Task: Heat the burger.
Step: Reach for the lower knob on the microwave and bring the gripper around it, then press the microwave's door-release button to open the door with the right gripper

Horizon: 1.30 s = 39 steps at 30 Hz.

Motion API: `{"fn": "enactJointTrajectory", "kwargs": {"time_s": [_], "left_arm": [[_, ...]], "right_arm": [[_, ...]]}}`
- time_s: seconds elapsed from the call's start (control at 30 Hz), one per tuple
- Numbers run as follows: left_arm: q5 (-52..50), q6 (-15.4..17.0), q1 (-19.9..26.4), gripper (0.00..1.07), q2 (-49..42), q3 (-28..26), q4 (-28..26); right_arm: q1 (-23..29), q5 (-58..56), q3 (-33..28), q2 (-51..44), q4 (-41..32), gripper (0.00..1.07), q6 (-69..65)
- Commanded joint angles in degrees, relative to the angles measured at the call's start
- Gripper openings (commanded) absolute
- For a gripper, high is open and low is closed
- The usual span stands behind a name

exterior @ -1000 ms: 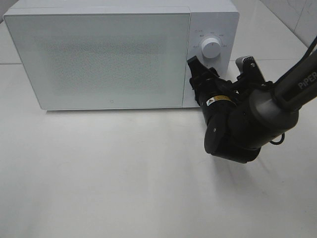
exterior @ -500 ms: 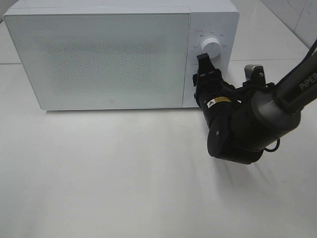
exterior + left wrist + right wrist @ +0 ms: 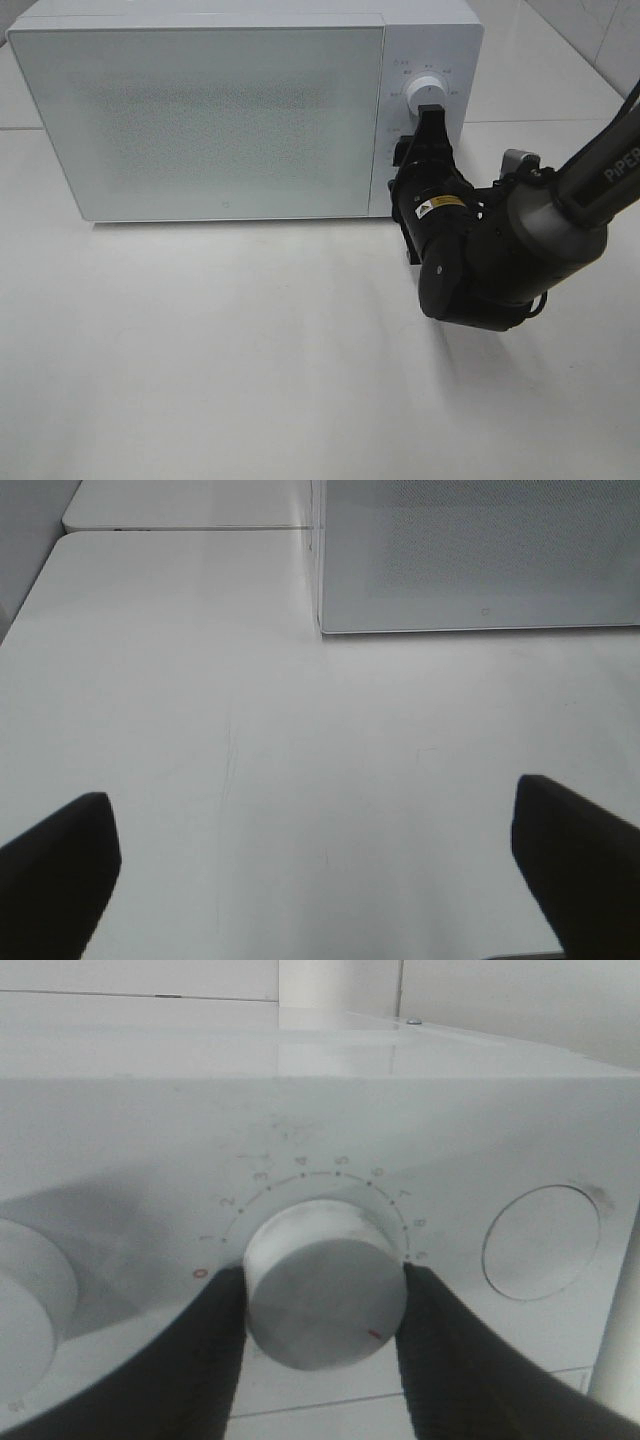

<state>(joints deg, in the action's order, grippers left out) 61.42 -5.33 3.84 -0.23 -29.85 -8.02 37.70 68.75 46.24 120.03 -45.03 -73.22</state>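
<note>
The burger is not in view. The white microwave (image 3: 200, 110) stands at the back of the table with its frosted door shut. My right gripper (image 3: 430, 112) is at the control panel, its two black fingers (image 3: 215, 1350) closed on either side of the white timer knob (image 3: 320, 1280), whose red mark points down to the right. The knob also shows in the high view (image 3: 424, 90). My left gripper (image 3: 310, 810) is open and empty over bare table, short of the microwave's front corner (image 3: 322, 620); it does not show in the high view.
A second white knob (image 3: 20, 1310) sits beside the timer knob, and a round button outline (image 3: 540, 1240) on its other side. The right arm's dark wrist (image 3: 480, 260) hangs over the table in front of the panel. The white table (image 3: 200, 350) spreads in front.
My right gripper has moved up and to the right from the door's edge to the timer knob, and its fingers now stand around the knob. The microwave has not moved.
</note>
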Motion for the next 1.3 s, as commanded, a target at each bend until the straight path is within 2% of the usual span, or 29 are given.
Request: {"fn": "enactJointTrajectory", "kwargs": {"time_s": [0.03, 0.2, 0.4, 0.47, 0.5, 0.57, 0.6, 0.67, 0.73, 0.77, 0.8, 0.87, 0.9, 0.97, 1.07, 1.13, 1.3], "left_arm": [[0.2, 0.3, 0.1, 1.00, -1.0, 0.2, -0.4], [0.2, 0.3, 0.1, 1.00, -1.0, 0.2, -0.4], [0.2, 0.3, 0.1, 1.00, -1.0, 0.2, -0.4], [0.2, 0.3, 0.1, 1.00, -1.0, 0.2, -0.4], [0.2, 0.3, 0.1, 1.00, -1.0, 0.2, -0.4], [0.2, 0.3, 0.1, 1.00, -1.0, 0.2, -0.4], [0.2, 0.3, 0.1, 1.00, -1.0, 0.2, -0.4], [0.2, 0.3, 0.1, 1.00, -1.0, 0.2, -0.4], [0.2, 0.3, 0.1, 1.00, -1.0, 0.2, -0.4], [0.2, 0.3, 0.1, 1.00, -1.0, 0.2, -0.4], [0.2, 0.3, 0.1, 1.00, -1.0, 0.2, -0.4], [0.2, 0.3, 0.1, 1.00, -1.0, 0.2, -0.4], [0.2, 0.3, 0.1, 1.00, -1.0, 0.2, -0.4], [0.2, 0.3, 0.1, 1.00, -1.0, 0.2, -0.4], [0.2, 0.3, 0.1, 1.00, -1.0, 0.2, -0.4], [0.2, 0.3, 0.1, 1.00, -1.0, 0.2, -0.4], [0.2, 0.3, 0.1, 1.00, -1.0, 0.2, -0.4]], "right_arm": [[1.0, 10.8, 2.7, -0.8, 14.0, 0.04, -1.1], [1.0, 11.5, 2.7, -0.8, 13.3, 0.05, 1.1], [1.0, 11.5, 2.7, -0.8, 10.0, 0.15, 0.6], [1.0, 11.5, 2.7, -0.8, 8.1, 0.23, 0.6], [1.0, 11.5, 2.7, -0.8, 8.1, 0.23, 0.6], [1.0, 11.5, 2.7, -0.8, 6.0, 0.36, 0.6], [1.0, 11.5, 2.7, -0.8, 6.0, 0.36, 0.6], [1.0, 11.5, 2.7, -0.8, 4.6, 0.45, 0.6], [1.0, 11.5, 2.7, -0.8, 4.2, 0.49, 0.6], [1.0, 11.3, 2.7, -0.8, 3.5, 0.56, 1.0], [1.0, 11.3, 2.7, -0.8, 3.5, 0.56, 1.0], [1.0, 11.2, 2.7, -0.9, 3.4, 0.67, 3.1], [1.0, 11.2, 2.7, -0.9, 3.4, 0.67, 3.1], [1.0, 10.7, 2.4, -1.3, 3.5, 0.74, 5.9], [1.0, 9.6, 1.9, -1.7, 3.5, 0.75, 6.5], [1.0, 4.1, -0.7, -3.6, 3.3, 0.75, 9.4], [1.0, -0.2, -3.4, -5.8, 3.6, 0.75, 14.4]]}}
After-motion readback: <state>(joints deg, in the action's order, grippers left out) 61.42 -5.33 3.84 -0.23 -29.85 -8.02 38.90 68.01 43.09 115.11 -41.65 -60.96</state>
